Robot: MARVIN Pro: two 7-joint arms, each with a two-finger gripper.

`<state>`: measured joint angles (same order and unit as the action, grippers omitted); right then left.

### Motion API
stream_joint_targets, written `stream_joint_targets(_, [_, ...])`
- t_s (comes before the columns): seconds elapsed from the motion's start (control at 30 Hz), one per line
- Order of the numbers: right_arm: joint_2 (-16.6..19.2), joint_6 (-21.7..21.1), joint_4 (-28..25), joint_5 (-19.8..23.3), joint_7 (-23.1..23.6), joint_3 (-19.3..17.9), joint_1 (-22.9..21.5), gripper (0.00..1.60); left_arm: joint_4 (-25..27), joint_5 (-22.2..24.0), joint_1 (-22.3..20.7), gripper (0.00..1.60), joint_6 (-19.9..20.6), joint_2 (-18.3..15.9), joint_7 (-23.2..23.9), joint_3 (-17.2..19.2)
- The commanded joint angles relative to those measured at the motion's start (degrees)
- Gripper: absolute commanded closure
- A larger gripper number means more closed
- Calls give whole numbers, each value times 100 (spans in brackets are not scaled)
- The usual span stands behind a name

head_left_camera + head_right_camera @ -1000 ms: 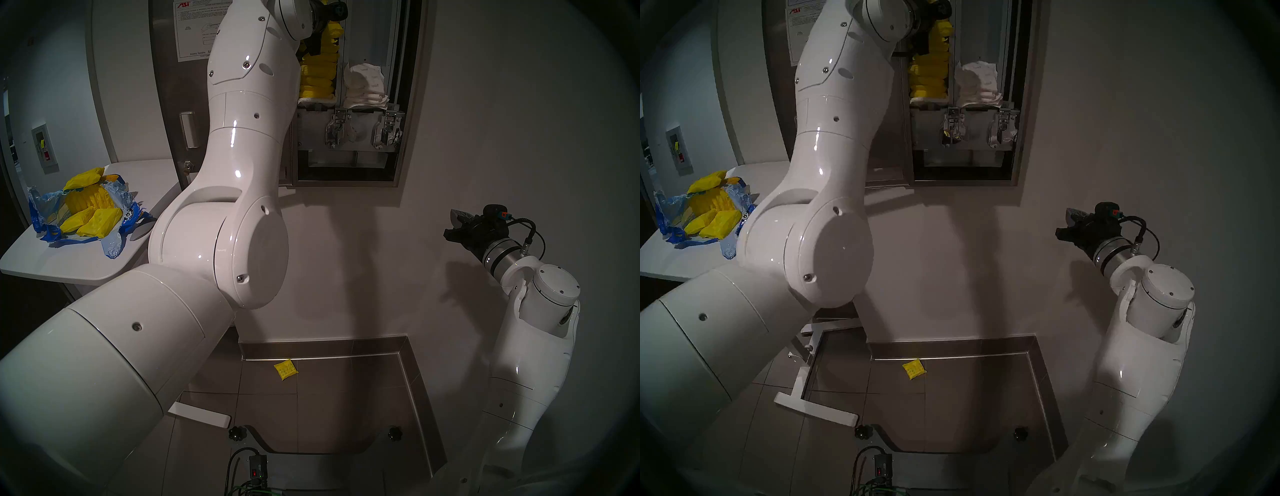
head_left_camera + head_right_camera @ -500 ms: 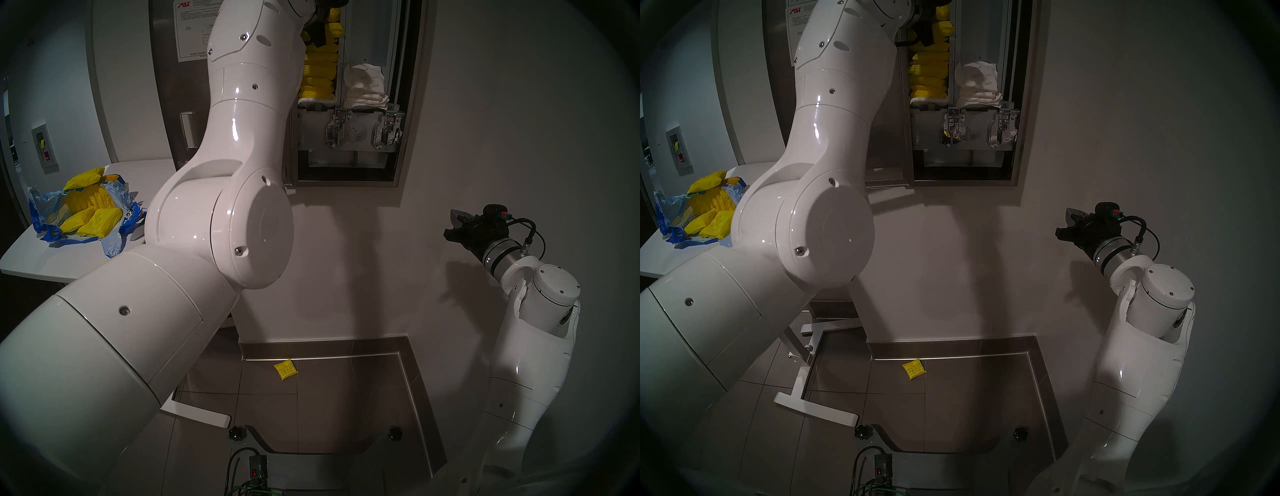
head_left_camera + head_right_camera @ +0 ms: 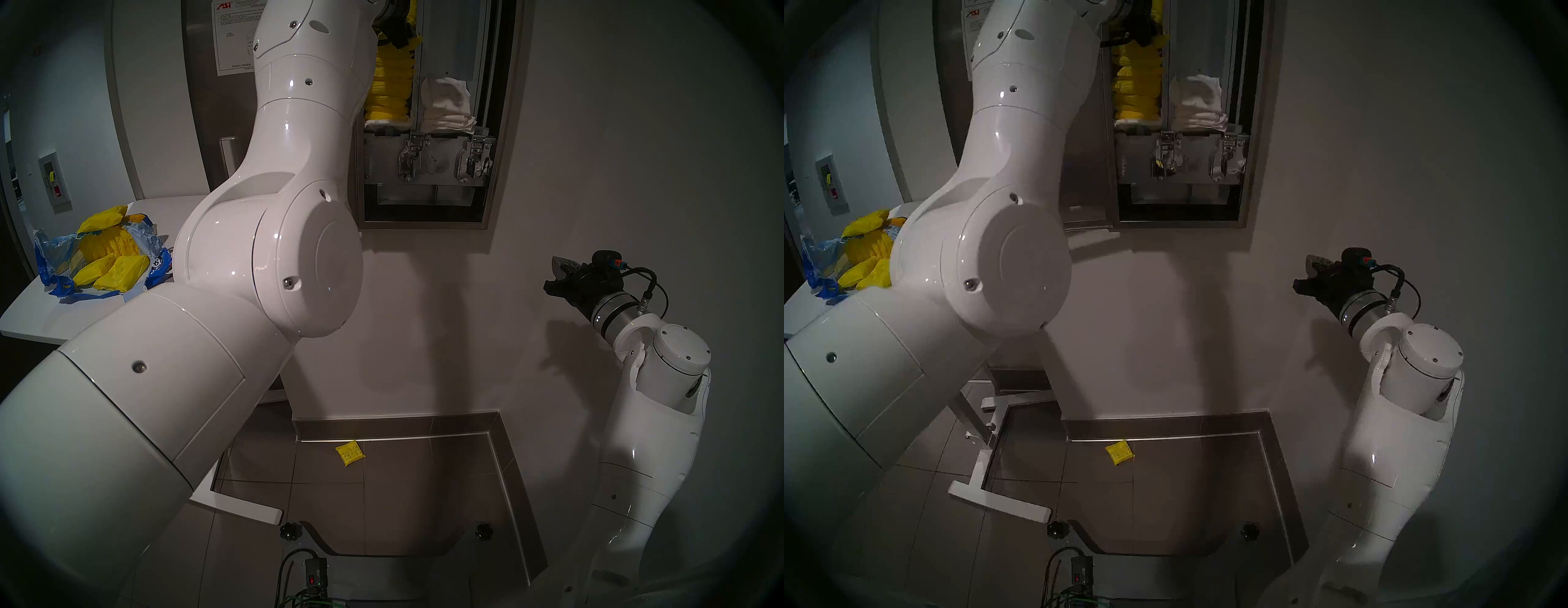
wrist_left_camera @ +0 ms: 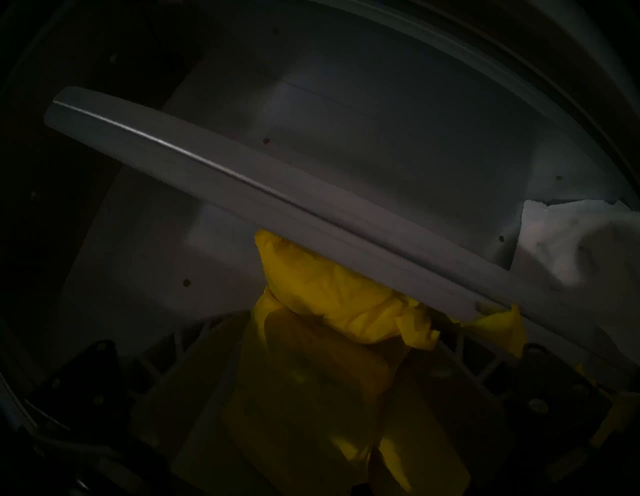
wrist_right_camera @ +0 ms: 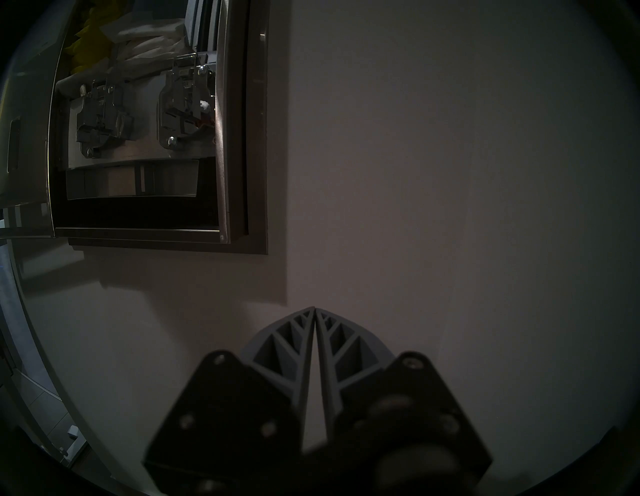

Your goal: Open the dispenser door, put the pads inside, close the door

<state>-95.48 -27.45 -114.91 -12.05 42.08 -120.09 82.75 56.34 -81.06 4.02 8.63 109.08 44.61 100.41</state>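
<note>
Left arm raised high, forearm reaching up into top of dispenser (image 3: 492, 127); left gripper (image 4: 311, 398) roughly level, at top of left chute. Yellow pads (image 4: 332, 304) right at its fingers; dim view, cannot tell whether released or grasping. Pad stack (image 3: 388, 89) below gripper; white packets (image 3: 447, 106) in right chute. Dispenser door (image 3: 203, 127) swung open, left of gripper. Right arm bent low, right gripper (image 5: 314, 311) clenched, empty, facing wall. More pads on bench (image 3: 25, 314); one pad (image 3: 350, 453) on floor.

Yellow pads (image 3: 390, 91), white packets (image 3: 447, 108), steel dispenser (image 3: 494, 170).
</note>
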Motion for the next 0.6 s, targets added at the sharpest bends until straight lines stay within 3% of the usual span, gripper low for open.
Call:
stream_joint_targets(0.0, [23, 49, -191, 28, -13, 6, -117, 118, 749, 142, -95, 0, -38, 112, 99, 45])
stream_joint_targets(0.2, [28, 47, -178, 28, -10, 7, -118, 118, 923, 274, 26, 0, -149, 126, 338, 109])
stream_joint_targets(0.37, [31, 45, -169, 27, -9, 8, -118, 118, 1440, 325, 336, 0, -249, 141, 765, 133])
stream_joint_targets(0.4, [32, 45, -167, 27, -9, 8, -118, 118, 1248, 349, 243, 0, -268, 97, 812, 167])
stream_joint_targets(0.47, [33, 45, -163, 27, -8, 8, -118, 118, 1666, 359, 442, 0, -290, 125, 1013, 173])
stream_joint_targets(0.5, [33, 45, -162, 27, -8, 8, -118, 118, 1478, 378, 345, 0, -293, 84, 1039, 208])
stream_joint_targets(0.57, [34, 44, -158, 27, -8, 8, -118, 118, 1849, 412, 491, 0, -303, 106, 1239, 249])
